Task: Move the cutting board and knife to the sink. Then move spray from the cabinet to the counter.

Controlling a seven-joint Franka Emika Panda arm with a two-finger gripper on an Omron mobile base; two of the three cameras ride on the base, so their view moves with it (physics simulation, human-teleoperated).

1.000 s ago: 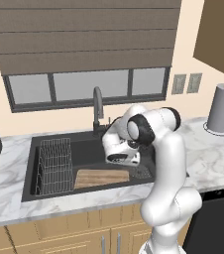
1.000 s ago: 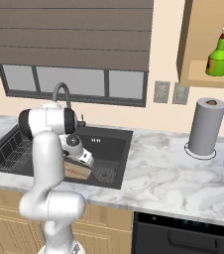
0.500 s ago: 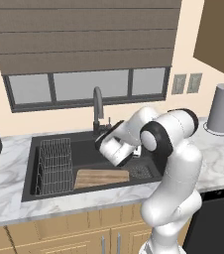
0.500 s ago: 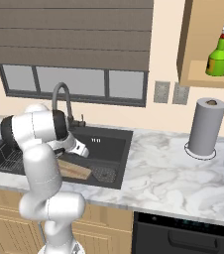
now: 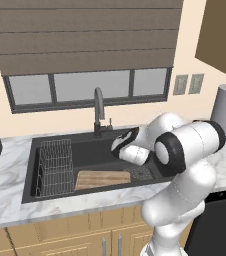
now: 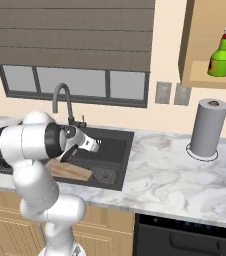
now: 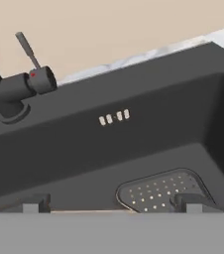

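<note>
The cutting board point(image 5: 102, 179) is lying flat in the near part of the sink point(image 5: 85, 150). Above it the gripper point(image 7: 111, 203) is hanging with its jaws spread wide, gripping nothing. Far right, the spray point(image 6: 220, 52) is standing in the cabinet point(image 6: 205, 75) niche.

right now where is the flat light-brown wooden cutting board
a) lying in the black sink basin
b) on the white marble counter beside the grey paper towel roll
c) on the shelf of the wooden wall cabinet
a: the flat light-brown wooden cutting board lies on the floor of the matte black sink, beside the wire rack.
</note>
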